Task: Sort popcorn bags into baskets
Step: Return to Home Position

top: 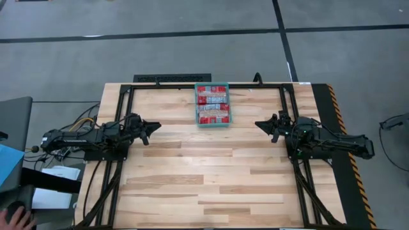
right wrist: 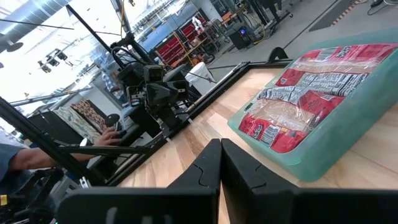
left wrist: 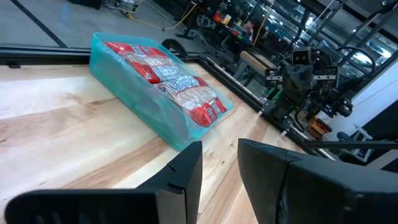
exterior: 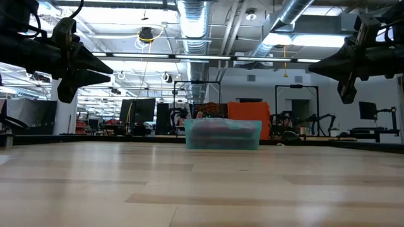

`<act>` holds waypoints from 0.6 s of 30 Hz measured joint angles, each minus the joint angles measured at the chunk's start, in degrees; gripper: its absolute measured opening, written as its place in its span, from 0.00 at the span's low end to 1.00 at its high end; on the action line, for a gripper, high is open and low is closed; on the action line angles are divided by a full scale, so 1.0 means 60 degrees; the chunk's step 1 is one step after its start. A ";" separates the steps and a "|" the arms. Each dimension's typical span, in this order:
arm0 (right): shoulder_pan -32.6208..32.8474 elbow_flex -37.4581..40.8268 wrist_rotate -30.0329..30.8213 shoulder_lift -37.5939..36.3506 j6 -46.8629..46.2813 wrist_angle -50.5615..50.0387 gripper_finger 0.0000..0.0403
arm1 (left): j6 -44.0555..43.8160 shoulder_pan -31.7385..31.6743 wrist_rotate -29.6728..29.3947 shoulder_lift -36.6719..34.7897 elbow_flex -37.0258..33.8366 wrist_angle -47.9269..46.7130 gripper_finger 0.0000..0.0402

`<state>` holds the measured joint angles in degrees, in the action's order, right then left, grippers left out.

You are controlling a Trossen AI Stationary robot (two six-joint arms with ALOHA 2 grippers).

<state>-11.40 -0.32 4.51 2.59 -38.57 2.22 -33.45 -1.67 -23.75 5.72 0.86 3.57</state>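
- Worktop [top: 211, 179]: pale wooden planks set inside a dark metal frame, with one arm mounted at each side.
- Basket [top: 212, 125]: a translucent teal-green bin with low walls. It stands on the worktop at the middle of the far edge, just beside the frame's far bar, with its long side running away from the near edge.
- Popcorn bags [top: 212, 102]: flat red packets lie inside the basket, overlapping one another and filling it from end to end. The top ones show silvery-white print, and one shows a pale popcorn picture. How many lie underneath cannot be told.
- Left hand [top: 152, 131]: it hangs above the left part of the worktop and points toward the centre. Its two dark fingers stand a narrow slit apart, with bare wood showing between them, and they grip nothing. The basket lies ahead of it and toward the far edge, well apart.
- Right hand [top: 263, 128]: it mirrors the left one above the right part of the worktop. Its fingers are pressed together and it is empty. The basket lies ahead and toward the far edge, well apart.
- Low view: both hands hang high over the wood, with the basket between them and farther back.
- Person's hand [top: 18, 218]: it is off the worktop, at the near left corner.
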 joint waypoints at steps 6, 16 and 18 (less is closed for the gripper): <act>0.0000 0.0000 -0.0003 0.0000 0.0000 0.0000 0.09 | 0.0000 0.0000 0.0000 0.0004 0.0000 0.0000 0.23; 0.0000 0.0000 0.0000 0.0001 0.0000 0.0000 0.08 | 0.0000 0.0000 0.0000 0.0004 0.0000 -0.0003 0.23; 0.0000 0.0000 0.0000 0.0000 0.0000 0.0000 0.08 | 0.0000 0.0000 0.0000 0.0003 0.0000 0.0000 0.23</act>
<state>-11.40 -0.32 4.51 2.59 -38.57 2.22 -33.45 -1.67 -23.75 5.73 0.86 3.57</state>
